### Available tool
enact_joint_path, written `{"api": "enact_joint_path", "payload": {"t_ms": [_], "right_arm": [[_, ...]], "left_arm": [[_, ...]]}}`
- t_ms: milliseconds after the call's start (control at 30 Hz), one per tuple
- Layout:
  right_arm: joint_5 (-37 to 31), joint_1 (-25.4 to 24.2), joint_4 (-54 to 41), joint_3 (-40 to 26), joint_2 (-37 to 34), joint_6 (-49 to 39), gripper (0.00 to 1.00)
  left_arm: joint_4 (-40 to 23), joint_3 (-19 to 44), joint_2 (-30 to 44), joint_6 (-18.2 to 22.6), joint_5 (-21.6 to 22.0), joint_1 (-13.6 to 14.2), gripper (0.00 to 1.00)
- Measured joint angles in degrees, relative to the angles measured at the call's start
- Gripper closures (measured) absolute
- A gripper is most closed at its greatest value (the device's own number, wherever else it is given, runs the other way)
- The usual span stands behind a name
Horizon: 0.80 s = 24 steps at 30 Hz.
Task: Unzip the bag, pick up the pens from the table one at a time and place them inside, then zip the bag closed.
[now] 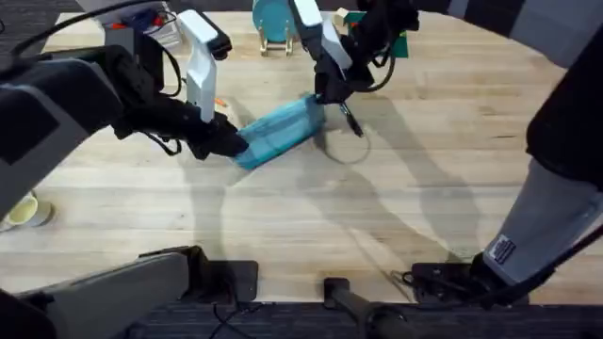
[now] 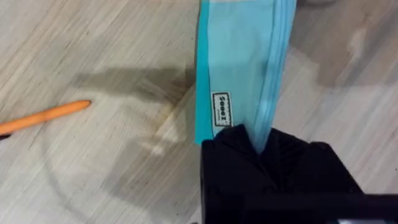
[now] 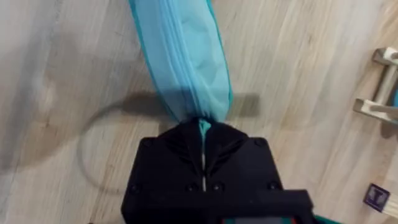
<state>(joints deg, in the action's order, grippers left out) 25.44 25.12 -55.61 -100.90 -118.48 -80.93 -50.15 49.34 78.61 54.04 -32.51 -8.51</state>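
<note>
The light blue bag (image 1: 281,132) is held slanted above the table (image 1: 396,207), stretched between both grippers. My left gripper (image 1: 229,143) is shut on the bag's near-left end; in the left wrist view its gripper (image 2: 257,142) pinches the bag (image 2: 239,56) by the zipper seam. My right gripper (image 1: 323,94) is shut on the far-right end, and the right wrist view shows that gripper (image 3: 202,127) clamping the bag (image 3: 183,56) on the zipper line. The black pen (image 1: 350,121) lies just right of the bag. The orange pen (image 2: 46,116) lies on the wood beside the bag's left end.
A round teal object on a wooden stand (image 1: 273,26) stands at the back, with teal items (image 1: 398,42) to its right. A pale cup (image 1: 25,213) sits near the left edge. The stand's wooden foot (image 3: 379,81) lies close to the right gripper.
</note>
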Motion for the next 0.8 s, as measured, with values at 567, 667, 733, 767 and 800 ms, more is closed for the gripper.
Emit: {"api": "enact_joint_path", "payload": {"t_ms": [567, 667, 733, 767, 800], "right_arm": [[-0.6, 2.2, -0.4, 0.0, 5.7, -0.2, 0.971], [-0.6, 2.9, -0.5, 0.0, 5.8, -0.2, 0.971], [-0.6, 3.3, -0.5, 0.0, 5.8, -0.2, 0.972], [-0.6, 3.6, -0.5, 0.0, 5.8, -0.2, 0.972], [-0.6, 3.9, -0.5, 0.0, 5.8, -0.2, 0.971]], "left_arm": [[0.4, 0.0, 0.0, 0.0, 0.6, 0.0, 0.959], [0.5, 0.0, 0.0, 0.0, 0.6, 0.0, 0.959], [0.5, 0.0, 0.0, 0.0, 0.6, 0.0, 0.959], [0.5, 0.0, 0.0, 0.0, 0.6, 0.0, 0.959], [0.5, 0.0, 0.0, 0.0, 0.6, 0.0, 0.959]]}}
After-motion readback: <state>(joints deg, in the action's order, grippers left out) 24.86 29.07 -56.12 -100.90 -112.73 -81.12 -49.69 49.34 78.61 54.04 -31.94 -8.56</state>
